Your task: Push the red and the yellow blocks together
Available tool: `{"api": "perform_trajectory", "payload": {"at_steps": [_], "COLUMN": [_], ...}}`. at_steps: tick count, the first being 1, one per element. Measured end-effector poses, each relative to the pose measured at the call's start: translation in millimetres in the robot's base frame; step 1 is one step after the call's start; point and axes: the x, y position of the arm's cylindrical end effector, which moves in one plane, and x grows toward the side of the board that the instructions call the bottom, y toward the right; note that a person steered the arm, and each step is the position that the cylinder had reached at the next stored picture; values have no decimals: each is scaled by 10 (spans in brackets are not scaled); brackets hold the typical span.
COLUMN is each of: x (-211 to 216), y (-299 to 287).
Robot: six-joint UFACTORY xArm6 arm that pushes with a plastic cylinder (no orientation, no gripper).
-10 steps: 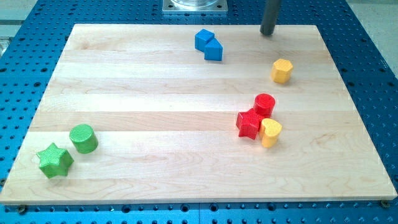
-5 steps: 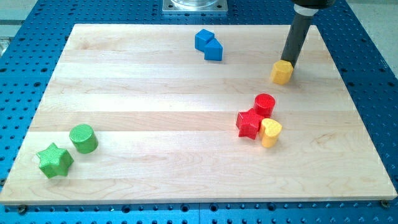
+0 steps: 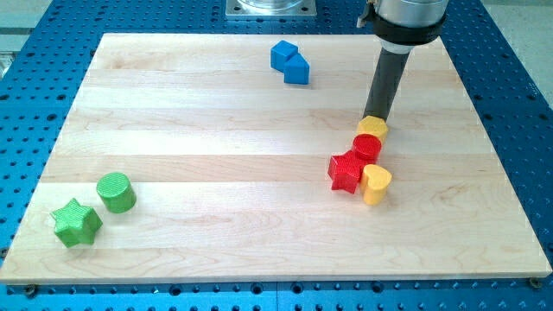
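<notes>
My tip point(image 3: 377, 118) stands right behind the yellow hexagon block point(image 3: 372, 129), touching its top side. That yellow block rests against the red cylinder point(image 3: 367, 148) just below it. The red star block point(image 3: 346, 171) lies below-left of the cylinder, and a yellow heart-shaped block point(image 3: 376, 183) sits to its right, touching both red blocks. All four form one tight cluster on the right of the wooden board point(image 3: 216, 173).
Two blue blocks point(image 3: 289, 62) sit together near the view's top centre. A green cylinder point(image 3: 115, 192) and a green star point(image 3: 76, 223) lie at the bottom left. The board's right edge is beyond the cluster.
My tip came down from the top edge, met the yellow hexagon and pushed it down-left until it touched the red cylinder. The other blocks stayed put.
</notes>
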Motion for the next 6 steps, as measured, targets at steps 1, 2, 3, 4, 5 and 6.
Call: {"api": "perform_trajectory", "payload": {"at_steps": [1, 2, 3, 4, 5, 6], "x": [1, 2, 145, 428, 544, 386], "y": [-17, -79, -163, -166, -173, -543]}}
